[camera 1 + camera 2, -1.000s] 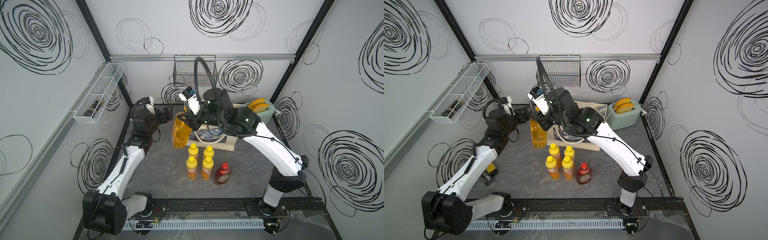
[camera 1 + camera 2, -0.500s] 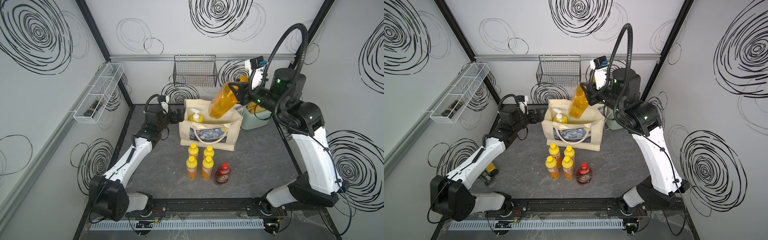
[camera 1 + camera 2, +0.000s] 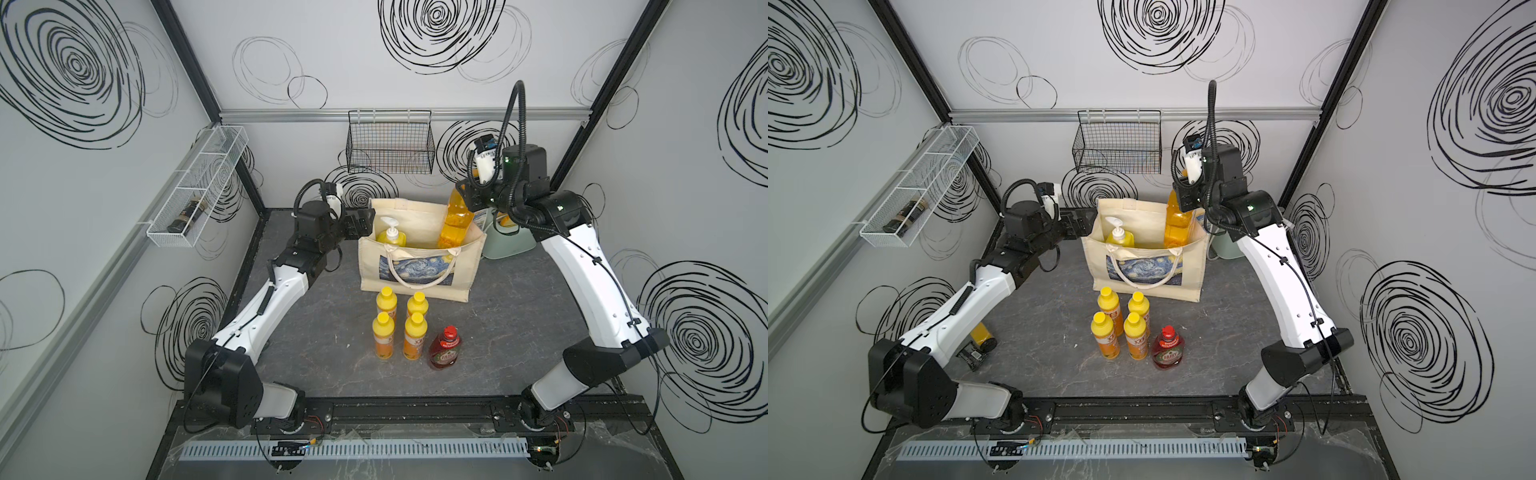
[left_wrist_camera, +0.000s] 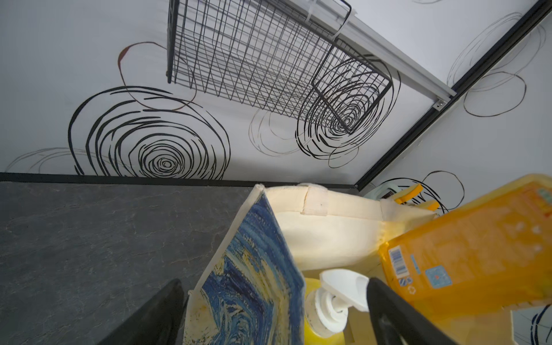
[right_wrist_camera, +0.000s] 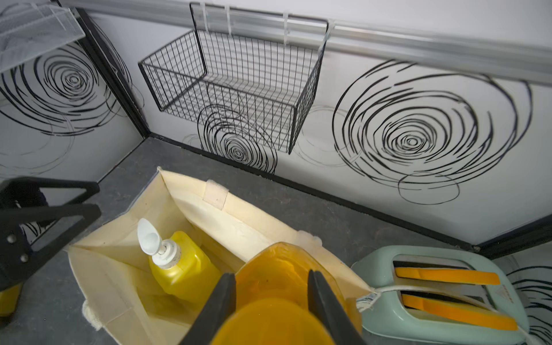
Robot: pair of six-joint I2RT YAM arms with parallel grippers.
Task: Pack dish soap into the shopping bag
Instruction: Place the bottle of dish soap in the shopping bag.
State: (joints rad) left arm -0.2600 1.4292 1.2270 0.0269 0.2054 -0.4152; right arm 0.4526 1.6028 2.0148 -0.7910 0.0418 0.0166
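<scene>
right gripper (image 5: 270,273) pinches orange bottle (image 3: 455,224) near its top, bottle half inside shopping bag (image 3: 419,278) | left gripper (image 3: 361,222) wide open, empty, sits over bag's side wall | risk: dropped early, bottle may hit yellow pump bottle (image 3: 390,237) or tip the soft bag

Mint toaster (image 3: 508,247), black wire basket (image 3: 390,143)

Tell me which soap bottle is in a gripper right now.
The clear orange bottle, clamped by the right gripper with its base inside the canvas tote; no other is gripped.
</scene>
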